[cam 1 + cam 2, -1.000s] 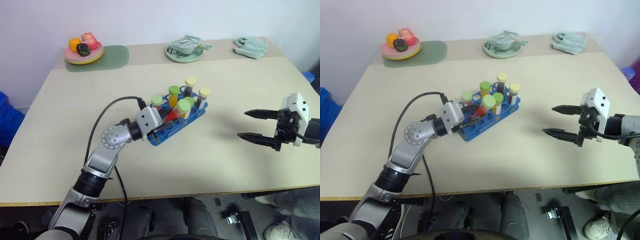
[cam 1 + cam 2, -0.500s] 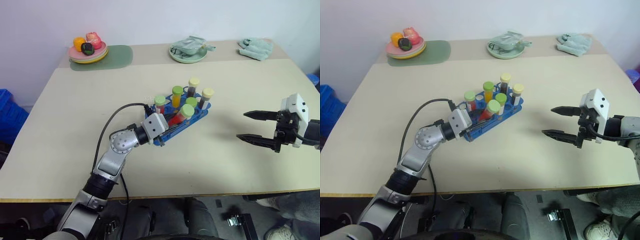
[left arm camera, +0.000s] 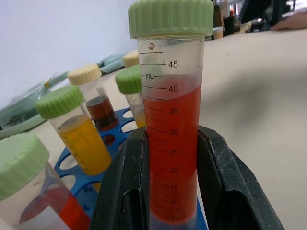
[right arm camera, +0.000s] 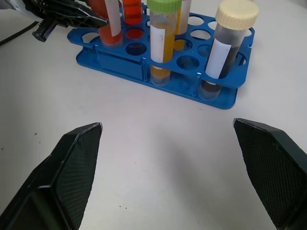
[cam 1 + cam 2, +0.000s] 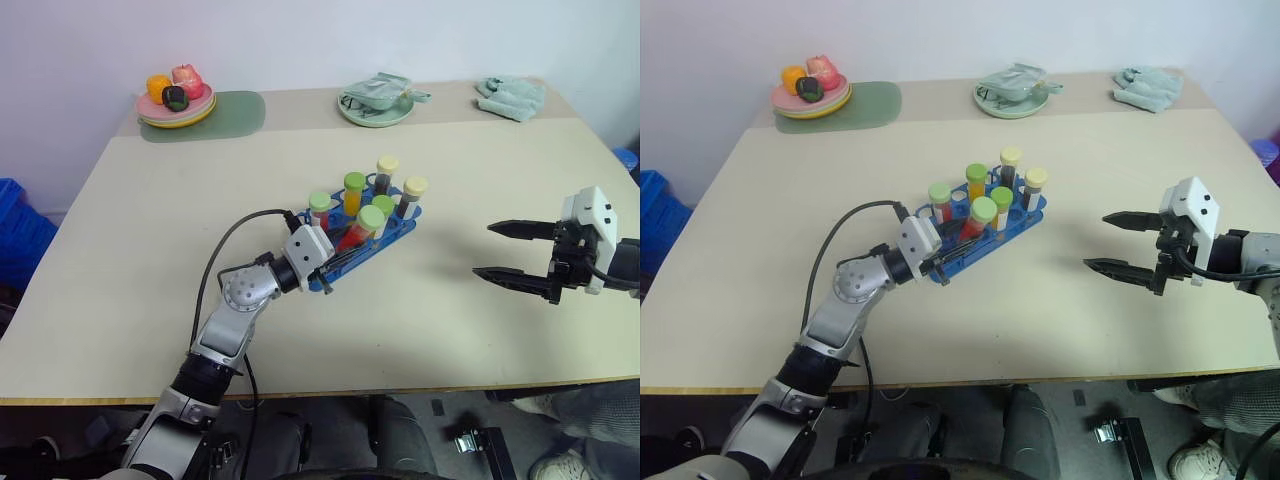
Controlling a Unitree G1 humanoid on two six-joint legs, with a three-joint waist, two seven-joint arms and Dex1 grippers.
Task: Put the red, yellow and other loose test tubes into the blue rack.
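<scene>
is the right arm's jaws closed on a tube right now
No, the right gripper hangs open over bare table, well apart from the blue rack, with nothing between its jaws.

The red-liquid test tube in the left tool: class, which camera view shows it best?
The left wrist view: the red-liquid test tube stands close up between the tool's black fingers, printed scale readable. The eye views show it small at the blue rack, part hidden; the right wrist view shows its lower part.

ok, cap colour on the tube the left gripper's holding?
Light green, on the red-liquid tube held in the left gripper. The left wrist view shows it best.
</scene>
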